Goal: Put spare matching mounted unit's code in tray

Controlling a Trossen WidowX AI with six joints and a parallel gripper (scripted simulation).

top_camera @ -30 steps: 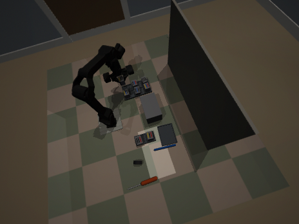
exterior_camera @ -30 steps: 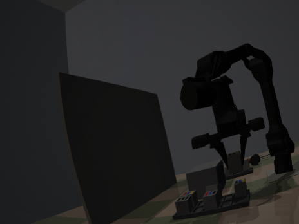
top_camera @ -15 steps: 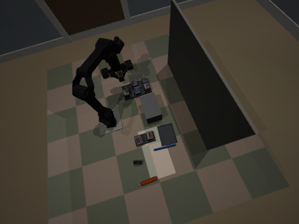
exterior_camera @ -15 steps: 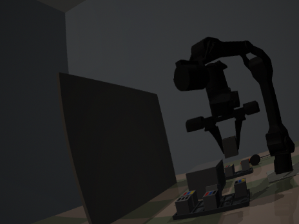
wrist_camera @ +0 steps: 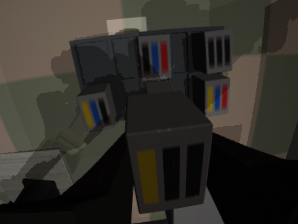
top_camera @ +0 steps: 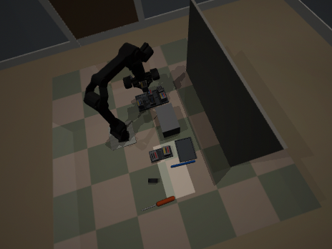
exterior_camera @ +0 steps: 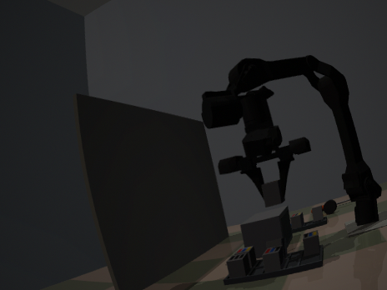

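Your gripper [exterior_camera: 272, 183] is pinching a spare [wrist_camera: 168, 156] with a yellow stripe, up in the air above the rack [top_camera: 152, 100]. You are on the carry step. Next, take it toward 5 o'clock to the tray [top_camera: 185, 149], go down, then let go.

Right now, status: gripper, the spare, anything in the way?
Gripper shut on spare block, yellow-black-black code. Block lifted above the rack. Tray beyond the grey unit; unit sits on the direct path.
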